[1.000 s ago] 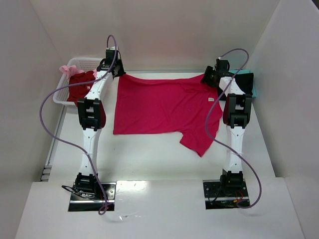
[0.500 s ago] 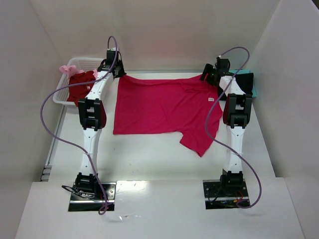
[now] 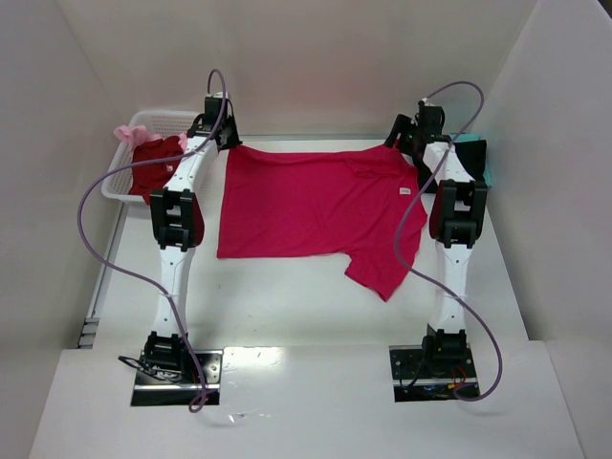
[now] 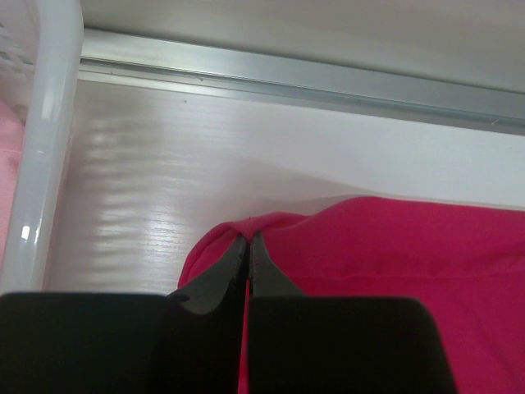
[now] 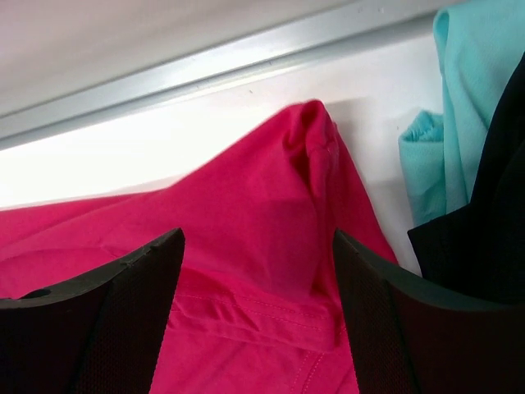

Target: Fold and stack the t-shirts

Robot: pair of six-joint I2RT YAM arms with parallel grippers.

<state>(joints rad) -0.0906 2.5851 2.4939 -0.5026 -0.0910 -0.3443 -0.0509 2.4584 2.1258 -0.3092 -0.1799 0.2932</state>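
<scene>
Seen from above, the right jaws had let go of the far right corner of the bright crimson-pink soft cloth t-shirt [image 3: 316, 206] and lifted back off it, leaving that corner lying on its own. By that sign the spreading-out looked nearly done, and folding could follow. The shirt lay flat and mostly smooth across the far half of the pale matte surface [image 3: 287, 306]. Its small white neck tag [image 3: 404, 190] sat near its right edge, and one sleeve flopped toward the near side. At far left a white plastic lattice basket [image 3: 113, 182] held a crumpled dark red tee [image 3: 153, 170] and a pale pink tee [image 3: 127, 132]. In the left wrist view the left jaws were pressed together on the shirt's far left corner, the thin cloth puckering at their tips, with the basket's glossy rounded rim to the left. In the right wrist view the right jaws stood wide apart over the shirt's stitched hem, gripping nothing. A soft teal tee [image 5: 480, 74] and a black tee [image 5: 484, 238] were bunched just to the right.
</scene>
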